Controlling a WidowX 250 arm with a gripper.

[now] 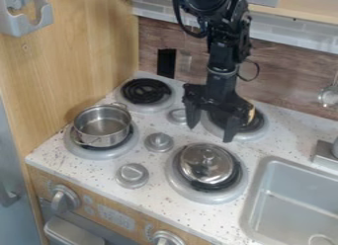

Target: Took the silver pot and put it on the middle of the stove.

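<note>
My black gripper (210, 133) hangs over the back right part of the stove, its two fingers spread apart with nothing between them. The silver pot (102, 125), open on top with small side handles, stands upright on the front left burner (92, 152), to the left of and below the gripper in the view. Between the burners, the middle of the stove (173, 139) is a white speckled surface with silver knobs. Behind the gripper, the back right burner (256, 126) is partly hidden, and something yellowish shows beside the gripper there.
A silver lid (206, 163) lies on the front right burner. Knobs stand at the stove's middle (158, 142), front (132, 175) and back (178, 115). The back left burner (146, 92) is bare. At right is a grey sink (263, 187); a wooden wall (72, 66) rises at left.
</note>
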